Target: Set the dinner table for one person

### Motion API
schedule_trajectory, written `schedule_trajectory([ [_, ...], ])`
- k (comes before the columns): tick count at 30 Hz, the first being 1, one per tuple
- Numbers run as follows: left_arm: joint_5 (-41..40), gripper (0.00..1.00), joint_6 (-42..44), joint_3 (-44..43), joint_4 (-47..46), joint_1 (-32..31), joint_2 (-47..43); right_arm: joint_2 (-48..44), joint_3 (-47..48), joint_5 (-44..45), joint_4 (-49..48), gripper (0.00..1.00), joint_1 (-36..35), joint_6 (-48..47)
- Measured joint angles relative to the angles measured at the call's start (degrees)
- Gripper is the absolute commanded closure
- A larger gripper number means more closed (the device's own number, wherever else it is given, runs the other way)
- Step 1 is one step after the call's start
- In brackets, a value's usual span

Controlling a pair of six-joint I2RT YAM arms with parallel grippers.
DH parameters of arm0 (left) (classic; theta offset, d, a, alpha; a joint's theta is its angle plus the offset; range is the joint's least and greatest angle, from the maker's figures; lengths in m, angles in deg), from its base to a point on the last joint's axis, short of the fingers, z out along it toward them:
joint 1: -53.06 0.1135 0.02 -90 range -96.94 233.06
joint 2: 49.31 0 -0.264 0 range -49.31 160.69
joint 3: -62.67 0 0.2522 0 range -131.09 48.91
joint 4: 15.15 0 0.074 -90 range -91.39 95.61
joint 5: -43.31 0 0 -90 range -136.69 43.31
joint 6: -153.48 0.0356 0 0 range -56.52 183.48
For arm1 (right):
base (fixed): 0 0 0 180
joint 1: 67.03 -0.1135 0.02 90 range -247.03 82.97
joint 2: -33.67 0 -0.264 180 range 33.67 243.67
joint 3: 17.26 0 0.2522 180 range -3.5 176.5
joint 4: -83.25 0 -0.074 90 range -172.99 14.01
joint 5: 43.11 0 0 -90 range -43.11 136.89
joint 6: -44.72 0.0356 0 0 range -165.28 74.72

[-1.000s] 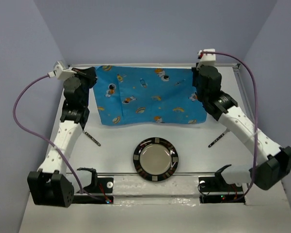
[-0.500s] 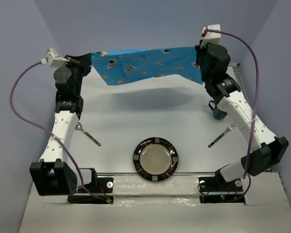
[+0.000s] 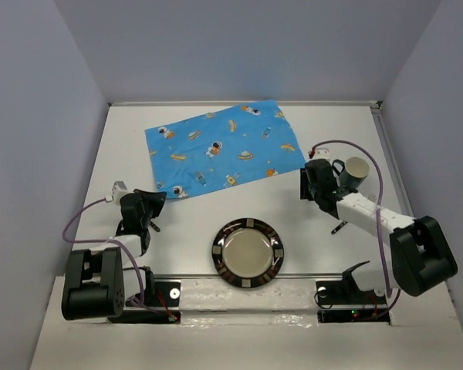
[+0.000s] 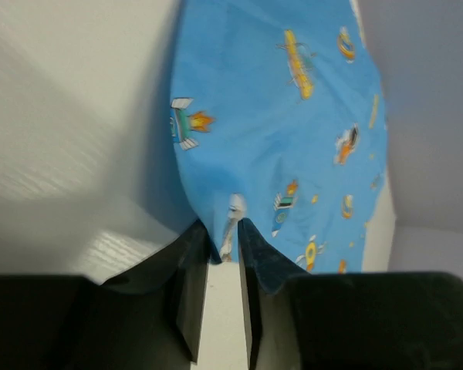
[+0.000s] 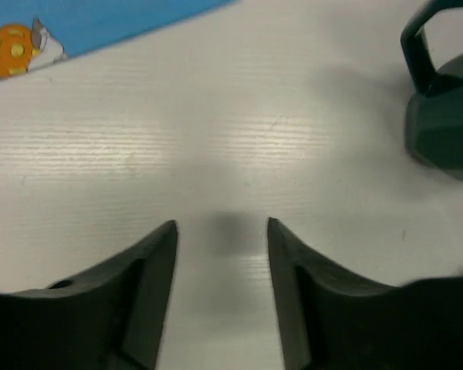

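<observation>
White matte desk (image 3: pixel 127 154) takes up pretty much the whole top view, and both sets of jaws sit low over it, pulled in toward the near edge. The left jaws are on the near-left side, pointing at the closest corner of the blue space-print placemat (image 3: pixel 224 150), which lies flat and skewed across the far half of the desk. From the left wrist camera those jaws are only a thin slit apart, with white desk showing through the gap. The cloth corner lines up right at the tips, but honestly I can't tell if it's touching them or just beyond. The right jaws are over on the right side, spread wide over bare desk with nothing between them. A dark teal mug (image 3: pixel 353 171) stands upright just beside them, not touching. A dark-rimmed plate (image 3: pixel 247 252) sits near the front edge, between the two arms and well apart from both jaws. A bit of a fork (image 3: pixel 337 227) pokes out from under the right arm.
</observation>
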Motion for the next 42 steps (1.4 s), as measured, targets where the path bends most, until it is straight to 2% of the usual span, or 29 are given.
schedule_trajectory([
  [1, 0.04, 0.42, -0.96, 1.42, -1.25, 0.24, -0.63, -1.18, -1.07, -0.35, 0.5, 0.33, 0.04, 1.18],
  [2, 0.04, 0.28, -0.98, 2.19, -2.16, 0.28, -1.55, -2.97, -2.25, -1.09, 0.76, 0.32, 0.13, 2.51],
  [6, -0.55, 0.1, -1.68, 3.06, -2.73, 0.37, -8.35, -10.23, -3.3, -2.99, 1.38, 0.32, 0.17, 5.9],
  [9, -2.38, 0.09, -1.09, 2.93, -0.92, 0.37, -17.33, -14.29, -2.69, -5.4, 1.01, 0.32, 0.17, 7.48],
  [12, -4.37, 0.09, -0.28, 1.97, 1.29, 0.39, -21.53, -11.1, 0.28, -7.78, 0.28, 0.32, 0.2, 8.5],
  [14, -4.94, 0.1, 0.33, 0.63, 3.67, 0.39, -22.1, -5.77, 3.56, -8.7, 0.26, 0.32, 0.2, 9.03],
  [16, -4.85, 0.1, 0.72, -0.28, 5.31, 0.42, -22.1, 3.72, 10.86, -8.98, 0.44, 0.32, 0.2, 9.55],
  [17, -4.52, 0.1, 1.14, -1.11, 6.58, 0.5, -22.12, 8.94, 14.4, -9.07, -0.28, 0.25, 0.2, 9.97],
  [19, -4.0, 0.1, 1.64, -2.03, 8.26, 0.52, -22.23, 18.23, 21.35, -8.48, -0.35, 0.22, 0.31, 10.93],
  [24, -2.47, 0.11, 2.97, -2.45, 11.08, 0.5, -22.93, 33.2, 33.59, -6.86, 1.09, 0.21, 1.49, 13.27],
  [27, -1.07, 0.12, 3.26, -2.45, 12.66, 0.46, -23.58, 40.52, 39.71, -5.7, 2.47, 0.32, 2.82, 14.58],
  [31, 0.96, 0.13, 3.39, -2.49, 13.25, -0.31, -25.55, 42.49, 42.47, -4.57, 3.21, 0.47, 3.67, 16.48],
  [32, 1.51, 0.13, 3.41, -2.58, 13.29, -0.57, -25.97, 42.64, 42.73, -4.48, 3.45, 0.53, 3.93, 16.85],
  [33, 2.1, 0.14, 3.45, -2.8, 13.51, -0.81, -26.34, 42.93, 43.04, -4.31, 3.69, 0.64, 4.02, 17.44],
  [35, 3.37, 0.14, 3.52, -3.34, 13.68, -1.27, -27.02, 43.39, 43.5, -3.87, 3.89, 0.76, 4.02, 17.94],
  [36, 4.0, 0.14, 3.56, -3.65, 13.88, -1.51, -27.39, 43.65, 43.6, -3.34, 3.91, 0.88, 4.0, 18.23],
  [38, 5.2, 0.14, 3.89, -4.63, 14.53, -1.92, -27.93, 43.71, 43.6, -2.8, 3.96, 0.99, 4.09, 18.75],
  [42, 6.69, 0.14, 5.55, -7.61, 16.61, -2.29, -27.82, 43.74, 43.58, -1.95, 4.07, 1.0, 4.17, 20.04],
])
